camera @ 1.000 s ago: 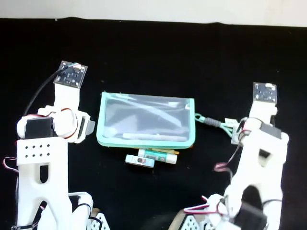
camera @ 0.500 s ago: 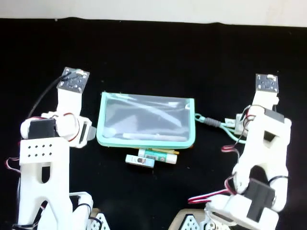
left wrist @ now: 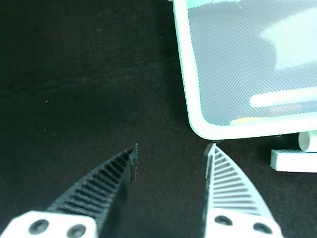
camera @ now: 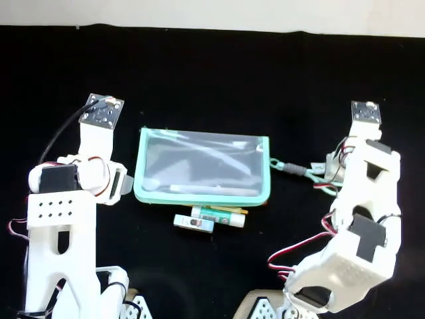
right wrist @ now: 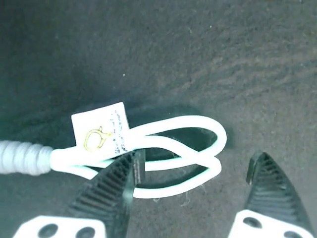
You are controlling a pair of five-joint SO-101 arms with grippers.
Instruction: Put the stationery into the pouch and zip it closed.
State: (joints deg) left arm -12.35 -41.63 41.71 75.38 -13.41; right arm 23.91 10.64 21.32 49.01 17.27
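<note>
Pouch: a flat rectangular pouch of clear mesh with a mint-green border lies at the middle of the black-covered desk, long sides parallel to the desk's far edge; a pale stick shows through the mesh along the near side
Loose stationery: a small cluster of white and pale-green stationery pieces lies outside the pouch, tight against its near edge
Cord: a mint-and-grey cord loop trails from the pouch's right end toward the desk's right edge
Left gripper: the left gripper sits just off the pouch's near left corner, jaws apart, holding nothing
Right gripper: the right gripper sits at the cord loop's free end, jaws spread wide, nothing clamped
Room: black cloth runs wide from the pouch to the desk's far edge; each arm stands near one short end of the pouch
Left wrist view: the mesh weave and the rounded border corner just ahead of the white fingertip, plus a white rectangular block beside that corner
Right wrist view: the cord doubled into a white loop, a square paper tag and a ribbed grey sleeve; one dark finger overlaps the loop, the other stands past its bend
</note>
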